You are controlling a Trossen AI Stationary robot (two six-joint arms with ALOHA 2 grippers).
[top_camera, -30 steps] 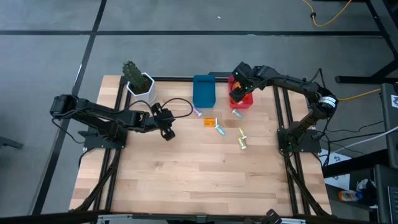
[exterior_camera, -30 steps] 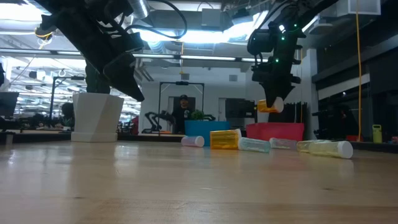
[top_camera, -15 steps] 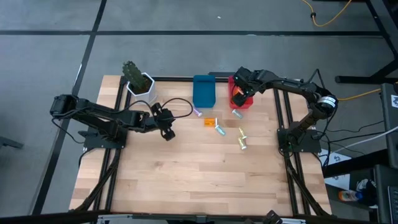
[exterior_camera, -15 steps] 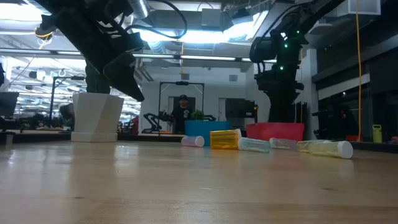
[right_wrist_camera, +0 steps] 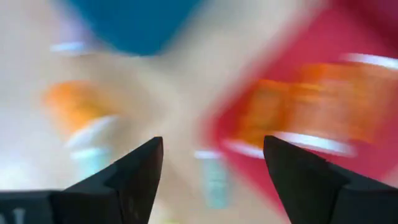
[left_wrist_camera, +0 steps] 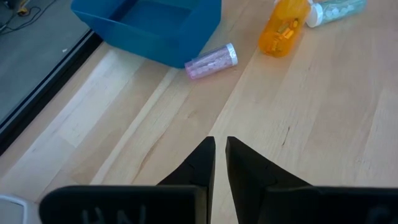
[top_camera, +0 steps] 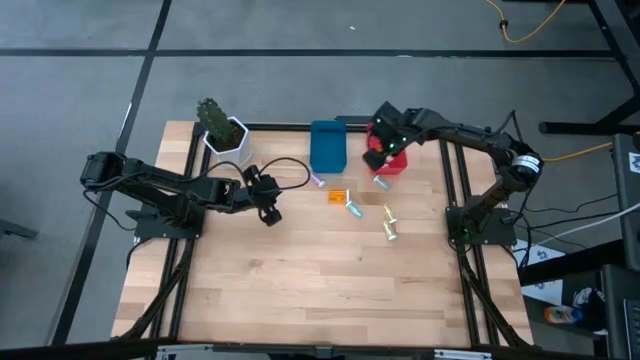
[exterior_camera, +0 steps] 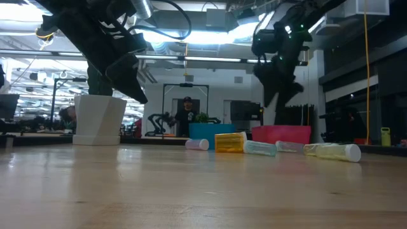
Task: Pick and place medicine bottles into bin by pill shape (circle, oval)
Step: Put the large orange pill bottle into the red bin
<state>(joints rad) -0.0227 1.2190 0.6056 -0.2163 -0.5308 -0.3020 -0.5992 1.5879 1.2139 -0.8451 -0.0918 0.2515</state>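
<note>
Tabletop (top_camera: 300, 280) of pale wood is carrying two bins along its far edge. I am holding my right end effector (top_camera: 378, 150) over the near-left corner of the red bin (top_camera: 395, 160), fingers spread wide and gripping nothing. In my right wrist view an orange bottle (right_wrist_camera: 311, 112) is lying inside the red bin, though that view is blurring. The blue bin (top_camera: 327, 147) is sitting just left of the red one.

I am hanging my left end effector (top_camera: 268, 212) above bare wood, well left of the bottles, fingers pressed together and gripping nothing.

Loose bottles are lying on their sides in front of the bins. A purple vial (left_wrist_camera: 212, 61) is resting just beside the blue bin's near wall. An orange bottle on the wood (top_camera: 337, 197) is lying near it, with a teal vial (top_camera: 353, 209) just beside that one. Another pale vial (top_camera: 381, 182) is lying just in front of the red bin, and two yellowish vials (top_camera: 389, 226) are lying farther right.

A white plant pot (top_camera: 227, 135) is standing at the far-left corner.
</note>
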